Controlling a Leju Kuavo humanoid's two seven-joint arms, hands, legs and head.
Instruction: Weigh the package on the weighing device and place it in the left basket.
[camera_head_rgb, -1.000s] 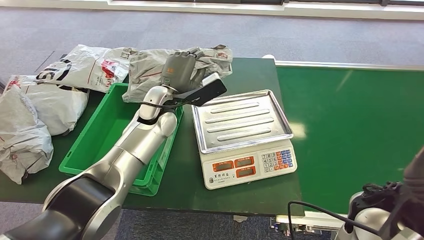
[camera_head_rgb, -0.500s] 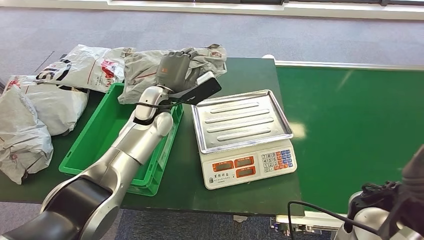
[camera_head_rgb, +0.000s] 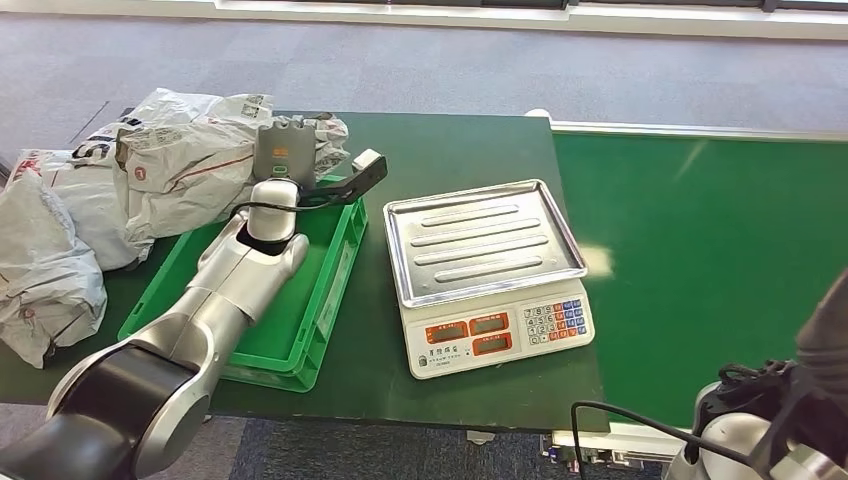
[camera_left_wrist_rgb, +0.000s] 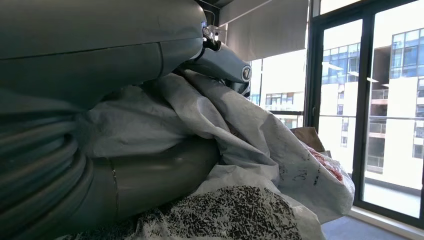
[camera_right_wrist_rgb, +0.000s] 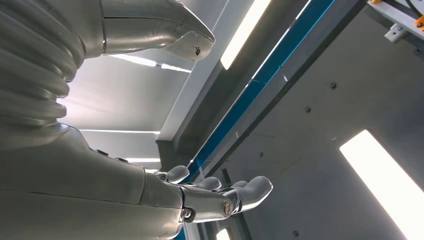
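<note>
A crumpled grey mailer package (camera_head_rgb: 190, 170) hangs over the far left corner of the green basket (camera_head_rgb: 335, 275), gripped by my left hand (camera_head_rgb: 285, 150). In the left wrist view the package (camera_left_wrist_rgb: 250, 150) is pressed between the thumb and the fingers of my left hand (camera_left_wrist_rgb: 125, 60). The white weighing scale (camera_head_rgb: 490, 330) stands to the right of the basket, and its steel tray (camera_head_rgb: 480, 240) carries nothing. My right hand (camera_right_wrist_rgb: 215, 192) is held low, palm up, with its fingers apart and nothing in it.
Several more grey mailer bags (camera_head_rgb: 60, 270) are piled on the table left of the basket. A green conveyor belt (camera_head_rgb: 700, 260) runs along the right of the scale. My right arm (camera_head_rgb: 760, 430) shows at the bottom right corner.
My left arm has swung left with the package, from beside the scale tray's far left corner to above the basket's far end. The right arm has stayed where it was.
</note>
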